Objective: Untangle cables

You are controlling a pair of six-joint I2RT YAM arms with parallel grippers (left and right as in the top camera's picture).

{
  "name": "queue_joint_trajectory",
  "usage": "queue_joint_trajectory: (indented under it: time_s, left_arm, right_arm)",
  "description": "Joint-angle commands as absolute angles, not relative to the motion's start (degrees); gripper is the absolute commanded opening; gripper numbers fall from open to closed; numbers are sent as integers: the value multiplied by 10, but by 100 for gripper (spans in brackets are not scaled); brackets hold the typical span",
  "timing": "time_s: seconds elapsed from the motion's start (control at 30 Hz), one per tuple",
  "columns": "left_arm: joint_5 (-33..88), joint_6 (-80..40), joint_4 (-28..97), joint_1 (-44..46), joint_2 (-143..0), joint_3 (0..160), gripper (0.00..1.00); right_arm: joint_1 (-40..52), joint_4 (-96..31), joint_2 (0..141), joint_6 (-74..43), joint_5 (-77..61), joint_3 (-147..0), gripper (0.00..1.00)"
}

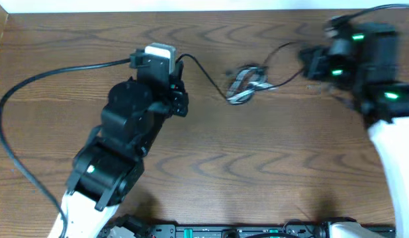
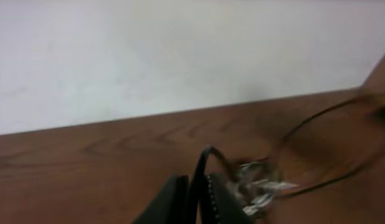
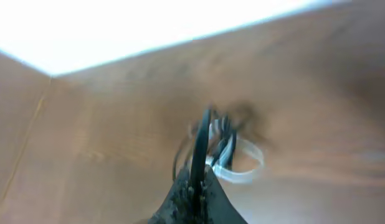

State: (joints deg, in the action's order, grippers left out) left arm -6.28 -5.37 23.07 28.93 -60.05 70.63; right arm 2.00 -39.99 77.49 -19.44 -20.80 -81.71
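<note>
1. The cables [image 1: 247,84] are hanging as a small knot of black and white loops in mid-air [image 1: 257,165], with a black length running out toward each arm.
2. They are looking light, thin and limp, probably slippery. Pinching a free length beside the knot is likely holding better than grabbing the knot itself.
3. The left claw [image 2: 199,196] is pinching one black length, jaws narrow.
4. The right claw [image 3: 195,196] is clamping another, jaws shut, with the knot hanging just beyond.
</note>
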Motion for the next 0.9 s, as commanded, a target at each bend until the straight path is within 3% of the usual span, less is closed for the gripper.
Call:
queue_joint_trajectory:
  time_s: [0.0, 0.2, 0.4, 0.67, 0.87]
  left_arm:
    - [-86, -41, 231, 286, -651, 718, 30]
    - [-80, -49, 231, 286, -754, 718, 60]
    - [-25, -52, 229, 286, -778, 718, 72]
    - [-7, -52, 220, 286, -731, 718, 74]
    - [-123, -53, 232, 286, -678, 718, 73]
  right_arm:
    - [-59, -451, 751, -143, -190, -885, 1]
    - [-123, -514, 747, -115, -220, -942, 1]
    - [-105, -515, 757, -115, -221, -942, 1]
    - [-10, -509, 810, -115, -220, -942, 1]
    - [95, -476, 872, -114, -220, -942, 1]
